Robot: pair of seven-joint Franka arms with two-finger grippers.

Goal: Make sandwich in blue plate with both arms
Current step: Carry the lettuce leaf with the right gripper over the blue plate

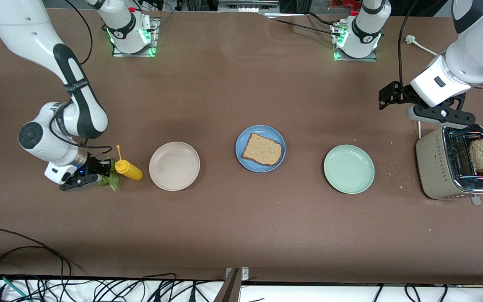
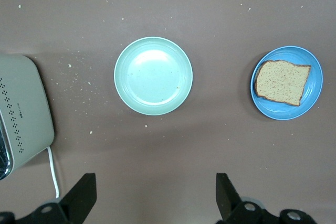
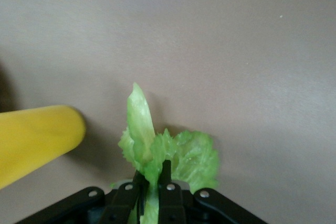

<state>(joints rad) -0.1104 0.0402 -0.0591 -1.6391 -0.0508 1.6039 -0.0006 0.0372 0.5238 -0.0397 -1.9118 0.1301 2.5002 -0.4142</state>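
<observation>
the round, shallow, matte blue plate (image 1: 260,149) sits at the middle of the table and carries one brown wholegrain bread slice (image 1: 262,149) with a darker crust, lying flat inside the rim; no lettuce or second slice is on it. a second slice of the same brown bread (image 1: 482,154) stands up out of a slot of the beige metal toaster (image 1: 434,167), which is well apart from the blue plate toward the left arm's end of the table. the pale mint-green round plate (image 1: 349,168) lies between the blue plate and the toaster, and the beige-white round plate (image 1: 174,165) lies beside the blue plate toward the right arm's end. past that plate from the blue plate are the yellow plastic squeeze bottle (image 1: 128,169), standing upright, and the ruffled green lettuce leaf (image 1: 110,176) just beside it. the right gripper (image 1: 83,179) is low at the table there; the right wrist view shows what the front view hides, its fingers (image 3: 167,182) pinched close on the base of the leaf, with the bottle's yellow body close by. the left gripper (image 1: 442,115) is over the toaster's edge; the left wrist view shows its two fingers (image 2: 227,192) spread wide with nothing between them, and crumbs scattered on the brown table (image 1: 241,235) near the toaster.
</observation>
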